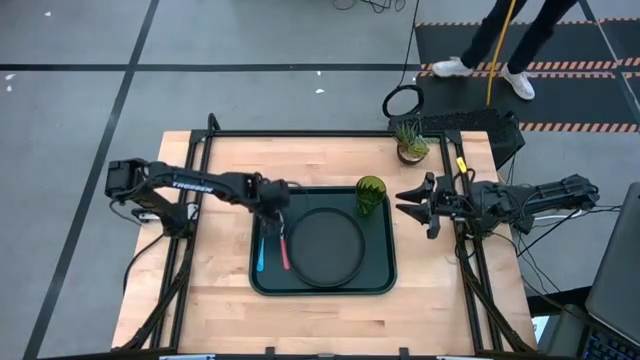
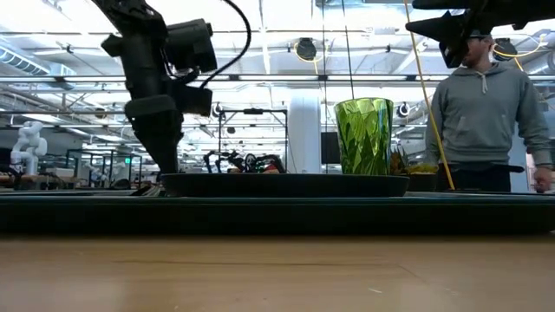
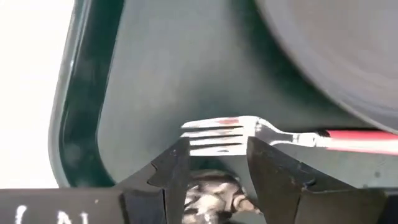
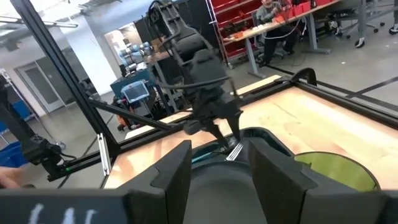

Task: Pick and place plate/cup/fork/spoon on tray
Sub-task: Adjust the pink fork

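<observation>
The dark green tray lies at the table's middle. On it rest the dark plate, the green cup upright at the far right corner, the blue-handled spoon and the red-handled fork side by side along the tray's left part. My left gripper is open, low over the fork's far end. In the left wrist view its fingertips stand on either side of the fork's tines, which lie flat on the tray floor. My right gripper is open and empty, raised beside the tray's right edge.
A small potted grassy plant stands at the table's far edge behind the cup. A person stands beyond the far right corner. Bare wood lies to the tray's left and in front of it.
</observation>
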You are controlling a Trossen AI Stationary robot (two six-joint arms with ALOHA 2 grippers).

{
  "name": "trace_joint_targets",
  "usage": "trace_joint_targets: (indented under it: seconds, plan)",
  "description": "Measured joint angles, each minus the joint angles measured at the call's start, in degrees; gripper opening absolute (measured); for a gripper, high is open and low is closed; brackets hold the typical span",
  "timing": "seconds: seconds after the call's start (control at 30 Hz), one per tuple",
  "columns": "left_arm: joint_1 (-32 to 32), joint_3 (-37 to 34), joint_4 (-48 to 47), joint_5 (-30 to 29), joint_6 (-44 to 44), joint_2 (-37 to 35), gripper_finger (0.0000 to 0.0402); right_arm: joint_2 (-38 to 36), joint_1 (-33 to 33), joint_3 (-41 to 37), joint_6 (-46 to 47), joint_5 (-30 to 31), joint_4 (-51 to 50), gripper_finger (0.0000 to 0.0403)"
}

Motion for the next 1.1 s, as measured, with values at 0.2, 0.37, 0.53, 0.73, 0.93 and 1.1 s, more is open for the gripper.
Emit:
trace_joint_targets:
  seconds: [0.2, 0.37, 0.53, 0.73, 0.93, 1.1]
  plan:
    - [-7.3, 0.0, 1.3, -6.3, 1.3, 0.0, 0.0161, 0.6, 0.0, 0.0, -0.1, 0.1, -0.1, 0.0150]
    - [-10.7, 0.0, 2.0, -10.9, -2.0, 0.0, 0.0161, 0.7, 0.0, 0.0, -0.1, 0.1, -0.1, 0.0150]
    - [-12.9, 0.0, 3.0, -15.1, -5.4, 0.8, 0.0161, 0.7, 0.0, 0.0, -0.1, 0.1, -0.1, 0.0150]
    - [-15.4, -0.1, 3.9, -19.2, -5.7, 2.5, 0.0161, 0.7, 0.0, 0.0, -0.1, 0.1, -0.1, 0.0150]
    - [-15.7, -0.2, 2.9, -21.9, -7.6, 4.3, 0.0161, 1.0, 0.0, 0.0, 0.0, 0.1, 0.1, 0.0150]
    - [-15.9, -0.1, 2.4, -22.1, -8.6, 4.6, 0.0161, 1.4, 0.0, 0.0, 0.1, 0.1, 0.2, 0.0150]
